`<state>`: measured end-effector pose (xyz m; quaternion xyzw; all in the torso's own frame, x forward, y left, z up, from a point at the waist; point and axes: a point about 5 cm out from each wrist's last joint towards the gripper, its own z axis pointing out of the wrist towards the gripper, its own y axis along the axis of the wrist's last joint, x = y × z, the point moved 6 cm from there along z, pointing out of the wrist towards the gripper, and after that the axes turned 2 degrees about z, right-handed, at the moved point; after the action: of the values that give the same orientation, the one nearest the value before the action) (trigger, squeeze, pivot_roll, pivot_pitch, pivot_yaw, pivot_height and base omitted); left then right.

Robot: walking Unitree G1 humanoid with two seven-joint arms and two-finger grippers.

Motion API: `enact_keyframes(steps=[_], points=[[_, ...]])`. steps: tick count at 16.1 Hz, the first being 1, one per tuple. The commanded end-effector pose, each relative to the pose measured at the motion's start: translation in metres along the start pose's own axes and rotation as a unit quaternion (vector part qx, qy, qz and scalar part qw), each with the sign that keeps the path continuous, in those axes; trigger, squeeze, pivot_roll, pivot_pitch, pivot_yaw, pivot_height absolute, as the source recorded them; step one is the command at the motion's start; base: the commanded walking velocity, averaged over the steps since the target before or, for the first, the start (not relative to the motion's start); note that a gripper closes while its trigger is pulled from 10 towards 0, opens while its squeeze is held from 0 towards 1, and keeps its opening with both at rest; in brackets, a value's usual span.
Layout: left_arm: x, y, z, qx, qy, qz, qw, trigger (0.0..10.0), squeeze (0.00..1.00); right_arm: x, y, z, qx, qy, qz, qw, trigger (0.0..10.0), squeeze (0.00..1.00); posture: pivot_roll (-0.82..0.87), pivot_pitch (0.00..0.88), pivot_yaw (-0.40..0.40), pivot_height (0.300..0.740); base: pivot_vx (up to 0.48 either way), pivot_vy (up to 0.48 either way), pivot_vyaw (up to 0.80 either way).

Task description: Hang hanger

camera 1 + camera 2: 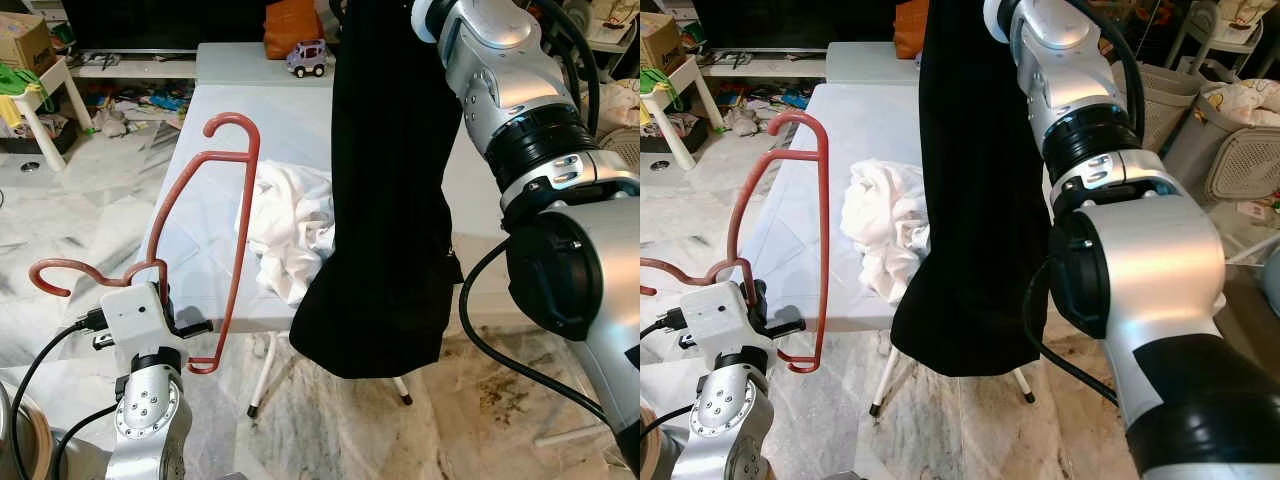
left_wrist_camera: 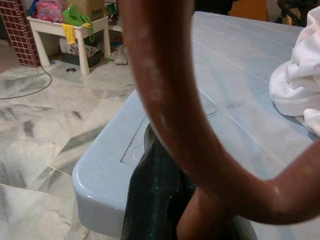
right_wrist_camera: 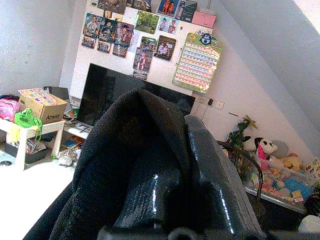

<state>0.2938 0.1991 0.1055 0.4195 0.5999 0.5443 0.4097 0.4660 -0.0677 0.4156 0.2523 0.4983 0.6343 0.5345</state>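
Observation:
A red wire hanger (image 1: 236,240) stands upright at the near left corner of the table, the curled end of one shoulder on top and its hook (image 1: 50,276) sticking out to the left. My left gripper (image 1: 165,300) is shut on it near the base of the hook; the left wrist view shows the hanger (image 2: 165,100) right against a black finger (image 2: 155,200). A long black garment (image 1: 390,200) hangs down in front of the table from my raised right arm. In the right wrist view my right gripper (image 3: 185,150) is shut on the black cloth (image 3: 125,150).
A crumpled white cloth (image 1: 295,225) lies on the pale blue folding table (image 1: 200,200). A toy car (image 1: 307,58) and an orange bag (image 1: 293,25) sit at its far end. A small white table (image 1: 40,95) stands at the left and laundry baskets (image 1: 1240,160) at the right.

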Motion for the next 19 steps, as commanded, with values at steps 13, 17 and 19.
enact_keyframes(steps=[13,17,19], points=[[-0.021,0.011,0.002,-0.023,-0.038,0.009,0.999,10.0,0.0,0.016,-0.119,-0.047,0.105,0.094,-0.039,0.989,10.0,0.0,0.06,0.0,-0.029,0.74,0.0,0.0,0.0],[-0.022,0.01,0.002,-0.021,-0.041,0.01,0.999,10.0,0.0,0.033,-0.141,-0.06,0.128,0.145,-0.027,0.981,10.0,1.0,0.06,0.0,-0.023,0.74,0.0,0.0,0.0],[-0.023,0.008,0.002,-0.02,-0.043,0.01,0.999,10.0,0.0,0.042,-0.158,-0.069,0.163,0.176,-0.042,0.97,10.0,1.0,0.06,0.0,-0.02,0.74,0.0,0.0,0.0]])
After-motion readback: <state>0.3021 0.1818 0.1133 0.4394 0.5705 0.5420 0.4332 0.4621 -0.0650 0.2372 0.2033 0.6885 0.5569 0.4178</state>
